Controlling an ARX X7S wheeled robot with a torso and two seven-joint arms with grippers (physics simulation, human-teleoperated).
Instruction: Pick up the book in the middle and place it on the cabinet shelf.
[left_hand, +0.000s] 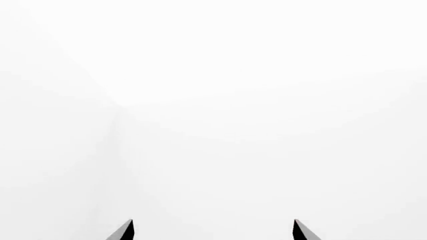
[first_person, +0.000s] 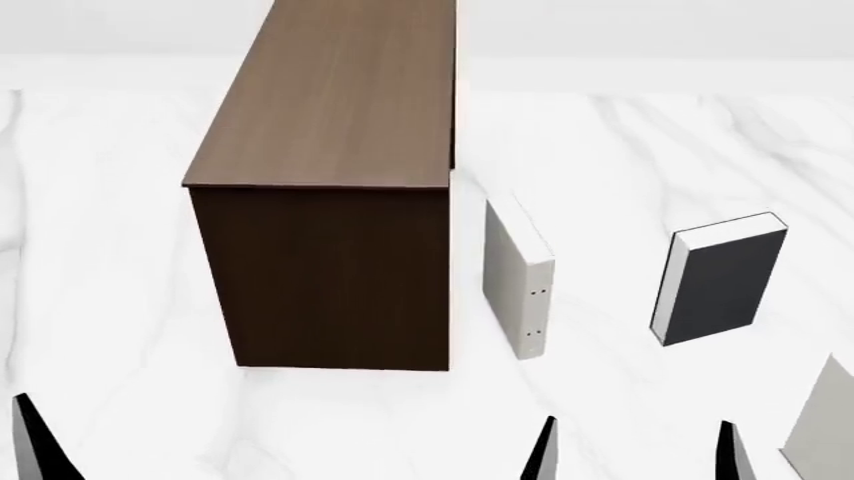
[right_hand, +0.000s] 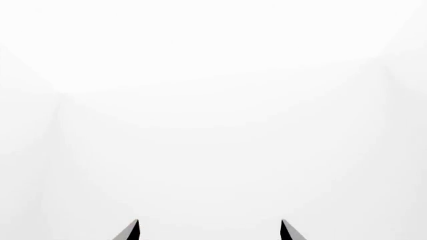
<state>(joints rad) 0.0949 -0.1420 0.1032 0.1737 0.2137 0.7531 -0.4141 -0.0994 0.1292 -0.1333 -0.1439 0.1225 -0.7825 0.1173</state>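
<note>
The grey hardcover book (first_person: 721, 280) stands upright on the white marble tabletop (first_person: 601, 150), between two off-white books, right of the cabinet shelf (first_person: 334, 110). It looks rigid, fairly heavy and smooth-faced; pinching across its thickness seems best. The right gripper (first_person: 638, 455) and left gripper (left_hand: 213, 231) are spread open, holding nothing

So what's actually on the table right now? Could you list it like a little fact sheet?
surface: white marble table
cabinet shelf: dark brown, top bare
book: grey cover, standing upright, right of the cabinet
off-white book: standing between cabinet and grey book
second off-white book: partly cut off at right edge
left gripper: open, holding nothing
right gripper: open, holding nothing
</note>
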